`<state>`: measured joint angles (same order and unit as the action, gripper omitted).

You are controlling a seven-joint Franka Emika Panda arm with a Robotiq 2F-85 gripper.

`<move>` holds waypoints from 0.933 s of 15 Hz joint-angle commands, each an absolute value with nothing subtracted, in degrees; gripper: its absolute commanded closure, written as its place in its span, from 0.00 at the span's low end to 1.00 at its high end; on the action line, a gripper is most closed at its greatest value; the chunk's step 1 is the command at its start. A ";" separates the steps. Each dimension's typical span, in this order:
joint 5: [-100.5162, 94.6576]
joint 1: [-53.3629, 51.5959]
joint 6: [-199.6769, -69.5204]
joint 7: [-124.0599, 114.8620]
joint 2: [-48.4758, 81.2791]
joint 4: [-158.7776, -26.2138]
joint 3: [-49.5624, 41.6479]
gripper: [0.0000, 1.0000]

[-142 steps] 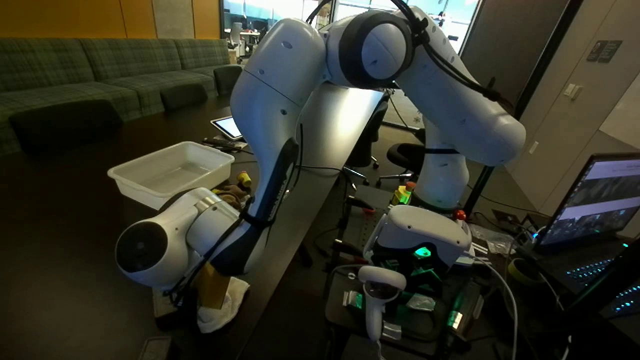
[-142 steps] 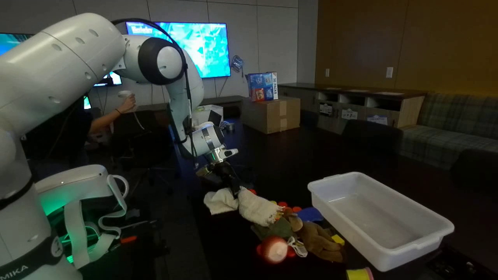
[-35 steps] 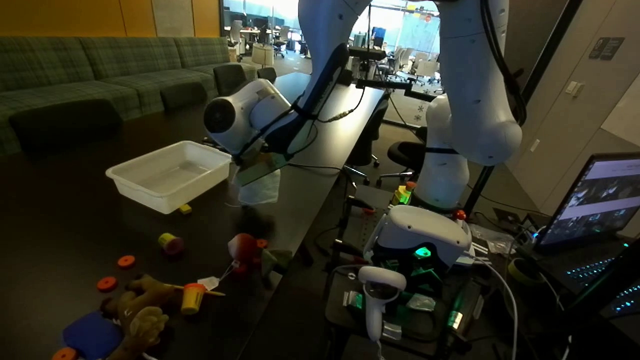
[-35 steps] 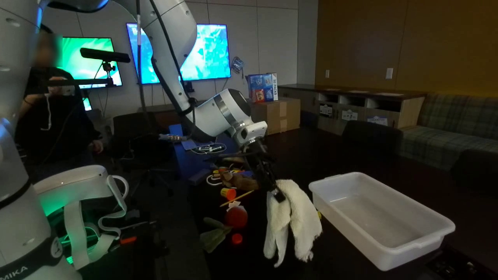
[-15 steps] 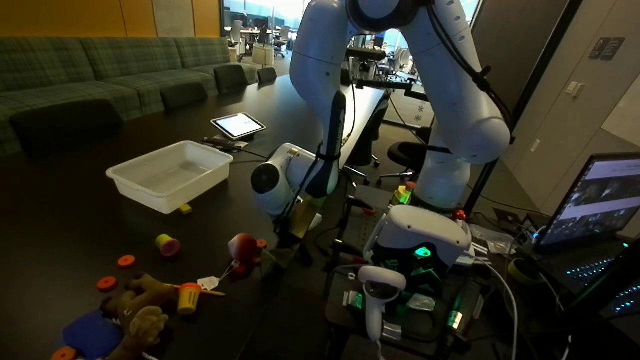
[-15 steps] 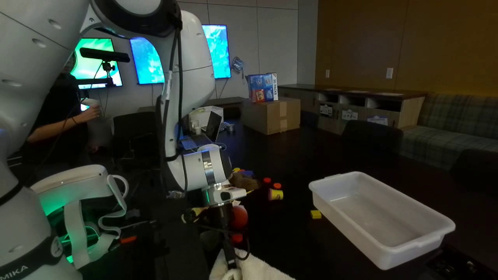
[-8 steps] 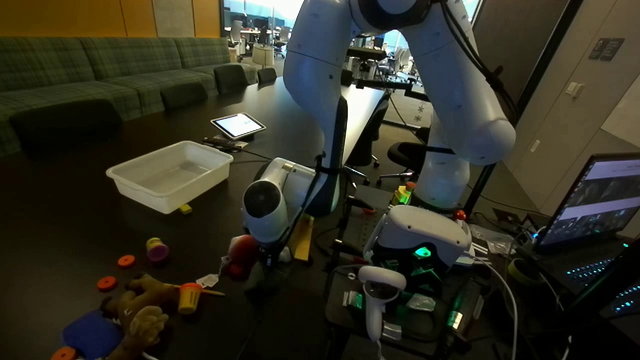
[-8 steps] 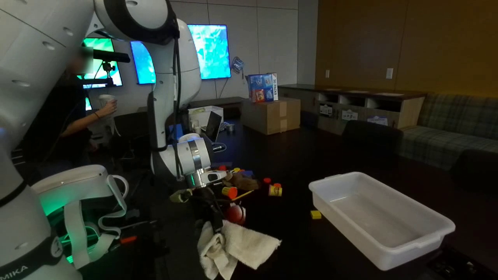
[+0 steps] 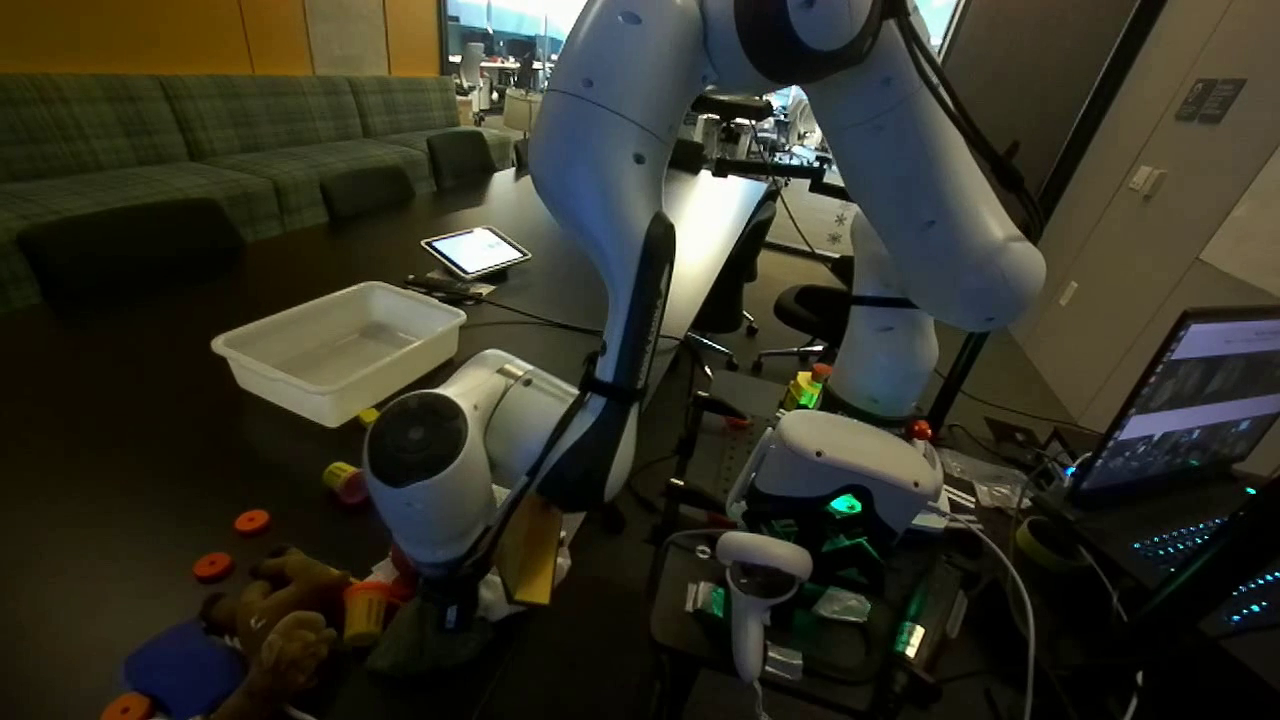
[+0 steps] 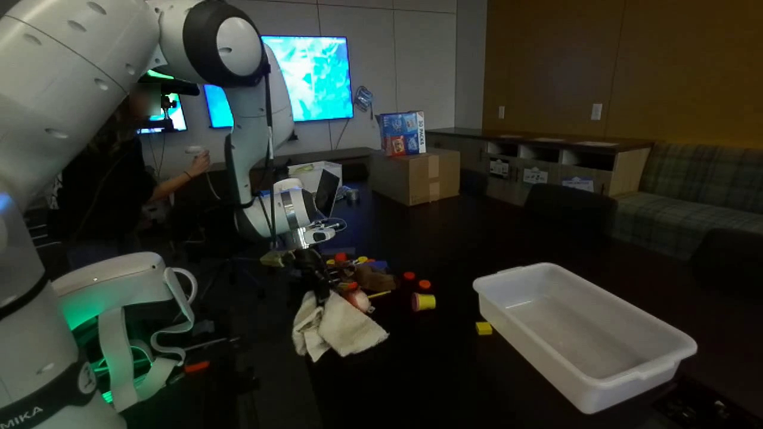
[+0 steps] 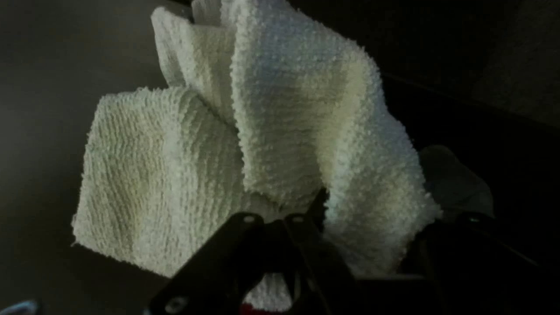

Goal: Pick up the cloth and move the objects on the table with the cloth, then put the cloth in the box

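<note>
Pincer [image 11: 273, 216] clamped on the white terry cloth [image 10: 351, 325], folds draping out on both sides. Cloth sits right by the robot-side edge of the dark table [image 10: 441, 369]; can't tell if it overhangs or if its lower hem touches the top. Tabletop runs on from there to the white plastic bin [image 10: 530, 347], well apart from the cloth. In that stretch: yellow block [image 10: 484, 328] just beside the bin wall, yellow tub [image 10: 425, 302] on its side, orange discs [image 9: 253, 522] near the tub. In the way: red-and-white toy [image 10: 359, 298] right by the cloth, contact unclear; grey-green piece [image 11: 459, 186] alongside in wrist view; brown plush toy [image 9: 285, 625] farther along, orange-lidded tub [image 9: 365, 612] and blue piece [image 9: 185, 668] next to it. Tablet [image 9: 477, 250] past the bin. Off the table, beyond the edge: white VR headset [image 9: 850, 450].
</note>
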<state>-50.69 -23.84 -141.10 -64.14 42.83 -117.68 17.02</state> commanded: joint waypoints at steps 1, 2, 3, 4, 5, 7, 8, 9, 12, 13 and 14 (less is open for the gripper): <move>-46.47 -31.50 -139.80 -59.88 48.83 -105.56 15.47 0.84; -46.56 -33.90 -139.40 -59.60 49.99 -102.83 14.66 0.84; -46.74 -36.04 -138.98 -58.99 51.25 -100.10 14.06 0.84; -46.68 -37.88 -138.54 -58.25 52.20 -97.53 13.63 0.84; -46.27 -39.18 -138.38 -57.40 51.98 -96.39 13.41 0.84; -45.85 -41.50 -138.42 -55.51 51.70 -93.93 12.57 0.84; -45.40 -42.06 -138.99 -54.32 50.63 -94.08 12.36 0.84; -44.89 -42.61 -139.20 -53.27 50.24 -93.45 11.98 0.84; -43.31 -42.52 -139.62 -51.01 46.66 -95.63 10.50 0.84; -42.62 -41.77 -139.97 -49.68 45.12 -97.00 10.37 0.84; -41.48 -40.15 -141.13 -47.80 42.73 -99.58 10.56 0.84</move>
